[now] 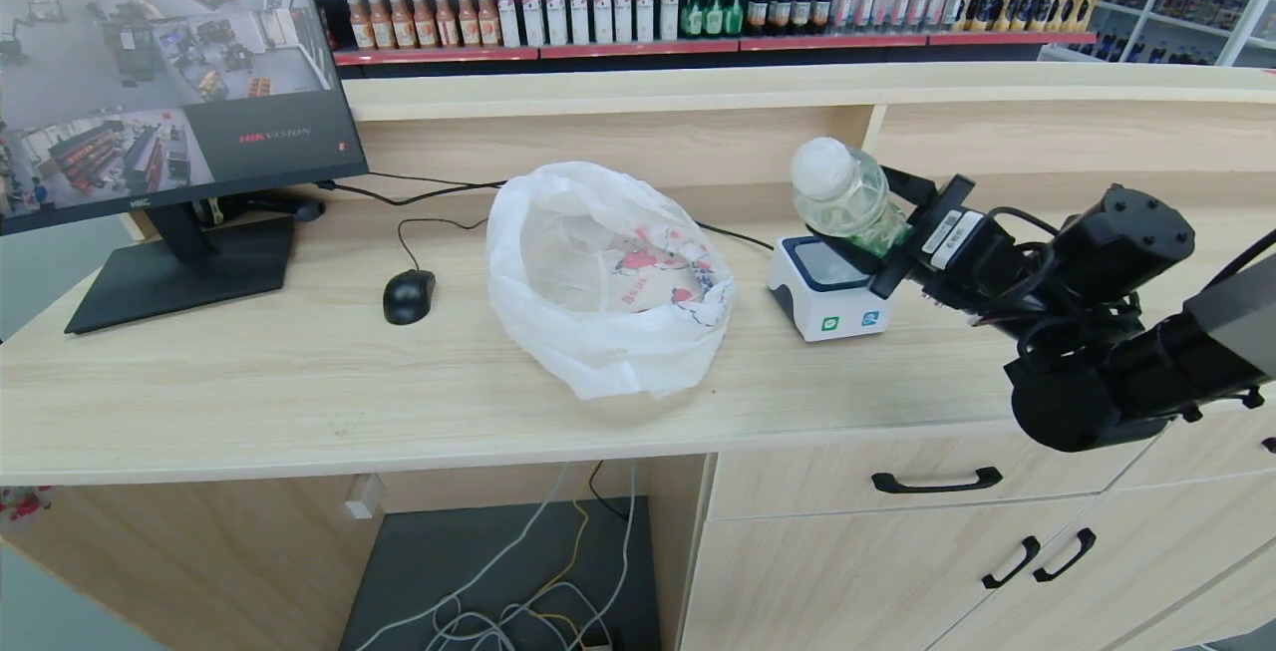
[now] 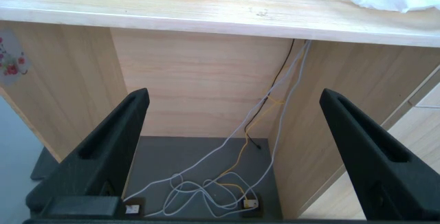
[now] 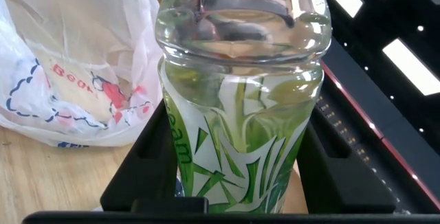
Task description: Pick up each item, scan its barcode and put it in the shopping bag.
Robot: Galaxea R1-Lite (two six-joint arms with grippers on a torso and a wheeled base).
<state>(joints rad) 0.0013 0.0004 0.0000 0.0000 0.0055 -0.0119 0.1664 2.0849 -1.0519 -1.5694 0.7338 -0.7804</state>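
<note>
My right gripper (image 1: 877, 232) is shut on a clear plastic bottle (image 1: 842, 190) with a green leaf-patterned label, held just above the white barcode scanner (image 1: 827, 289). The bottle (image 3: 240, 80) stands between the black fingers (image 3: 148, 159) in the right wrist view. The white plastic shopping bag (image 1: 608, 272) lies open on the counter to the scanner's left, and the bag (image 3: 75, 59) shows behind the bottle. My left gripper (image 2: 234, 155) is open and empty, low in front of the counter's knee space, facing the cables (image 2: 227, 183).
A black mouse (image 1: 409, 295) and a monitor (image 1: 150, 63) on its stand sit on the counter's left. A raised wooden ledge (image 1: 797, 88) runs along the back. Drawers with black handles (image 1: 937, 482) are below the right side. Bottle shelves (image 1: 718, 13) line the far wall.
</note>
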